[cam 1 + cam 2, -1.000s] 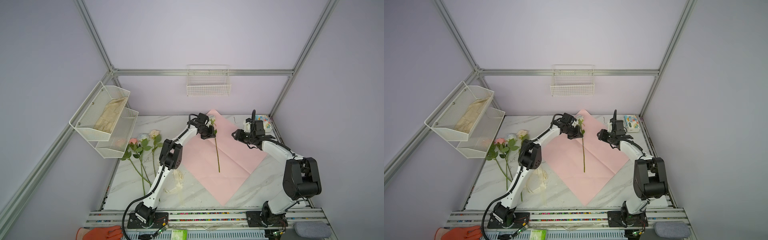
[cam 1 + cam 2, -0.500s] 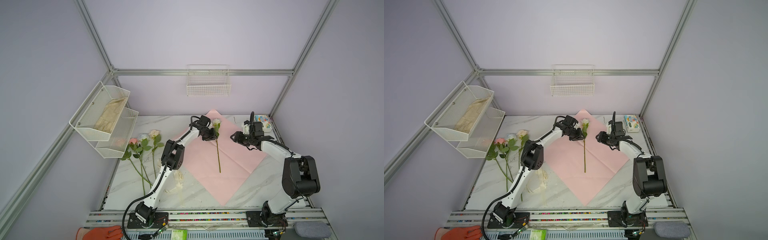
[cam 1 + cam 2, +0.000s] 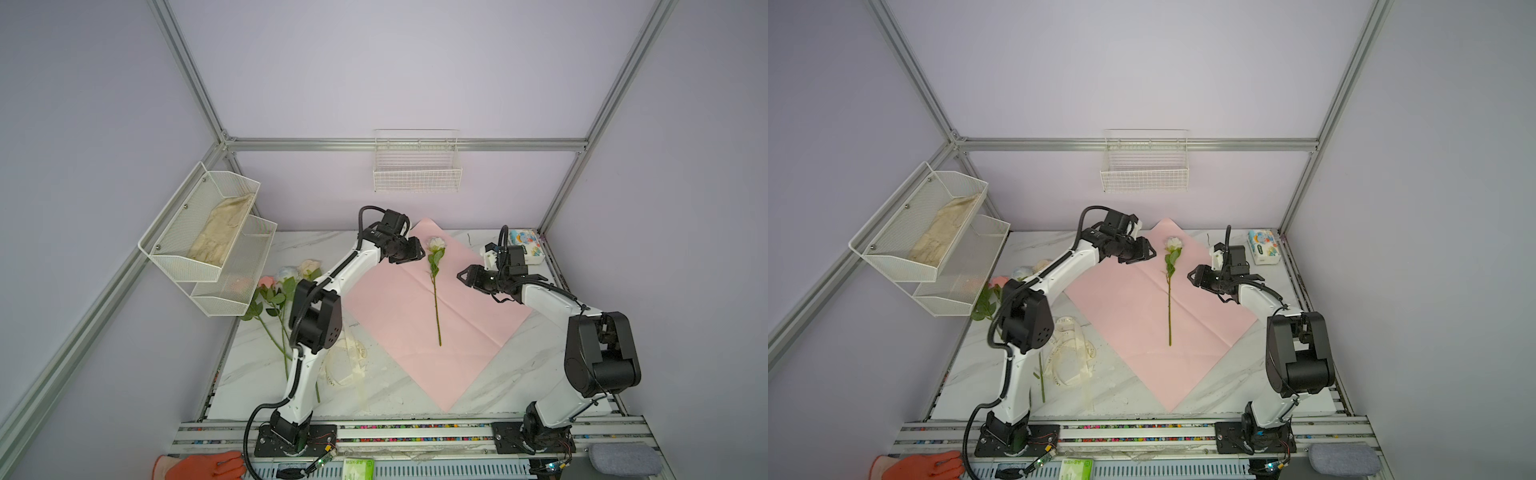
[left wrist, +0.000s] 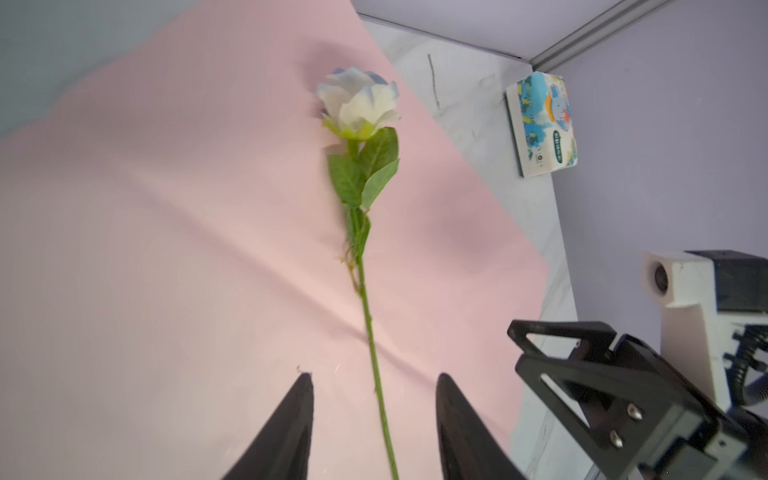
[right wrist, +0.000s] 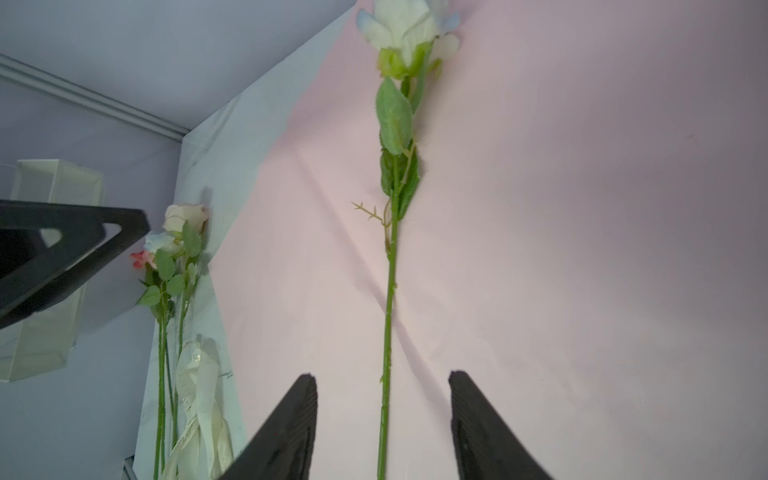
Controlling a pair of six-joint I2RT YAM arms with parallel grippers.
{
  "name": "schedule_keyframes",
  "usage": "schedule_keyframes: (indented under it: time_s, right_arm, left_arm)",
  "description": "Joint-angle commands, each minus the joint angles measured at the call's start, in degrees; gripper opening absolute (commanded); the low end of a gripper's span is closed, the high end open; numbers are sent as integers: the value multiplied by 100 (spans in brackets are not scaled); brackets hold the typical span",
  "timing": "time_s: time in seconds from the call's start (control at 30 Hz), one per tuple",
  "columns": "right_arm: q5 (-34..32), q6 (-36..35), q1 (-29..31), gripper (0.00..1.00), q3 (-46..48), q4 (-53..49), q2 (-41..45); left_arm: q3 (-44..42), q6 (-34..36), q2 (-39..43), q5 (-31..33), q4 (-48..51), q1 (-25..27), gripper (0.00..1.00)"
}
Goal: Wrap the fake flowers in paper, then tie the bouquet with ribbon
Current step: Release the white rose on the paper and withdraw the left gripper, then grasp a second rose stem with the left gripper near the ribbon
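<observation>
One white and pale blue rose (image 3: 436, 244) (image 3: 1173, 243) (image 4: 357, 104) (image 5: 405, 25) lies flat on the pink paper (image 3: 395, 316) (image 3: 1125, 307), its stem pointing toward the front. My left gripper (image 3: 419, 250) (image 3: 1151, 250) (image 4: 374, 376) is open just left of the flower head and holds nothing. To the right of the stem, my right gripper (image 3: 473, 284) (image 3: 1204, 286) (image 5: 382, 374) also stands open and empty. The other roses of the bouquet of fake flowers (image 3: 286, 278) (image 3: 992, 291) (image 5: 174, 249) lie loose on the marble at the left.
A cream ribbon (image 3: 347, 361) (image 3: 1069, 353) lies heaped by the left arm. A wire shelf (image 3: 212, 237) with cloth hangs on the left wall, a wire basket (image 3: 417, 170) on the back wall. A tissue pack (image 3: 525, 245) (image 4: 544, 129) sits at the back right.
My left gripper has opened, let go of the rose and drawn back a little to the left. The rose now rests on the paper. My right gripper has edged slightly toward the stem.
</observation>
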State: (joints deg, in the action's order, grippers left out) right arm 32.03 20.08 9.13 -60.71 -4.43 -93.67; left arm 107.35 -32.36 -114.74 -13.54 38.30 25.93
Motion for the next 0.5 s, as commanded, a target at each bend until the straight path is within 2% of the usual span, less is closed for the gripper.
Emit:
schedule_keyframes:
  time_s: [0.0,0.1,0.2,0.3,0.47]
  right_arm:
    - [417,-237,472,54,-172,383,289]
    - [192,-489,1091,53,-463,361,130]
    - [-30,-646,1575,53,-770,323,-158]
    - [-125,-663,1848,53,-1031,270,-457]
    - [-151,-731,2011,53,-1310,149,-755]
  left_arm:
    - [-1556,291,1259,971,385,-789,45]
    - [-2884,291,2135,1049,530,-1612,43]
    - [-3868,335,2676,1182,496,-2258,42]
    - [-4133,414,2697,1222,671,-2653,40]
    - [-4108,519,2169,1419,866,-2886,41]
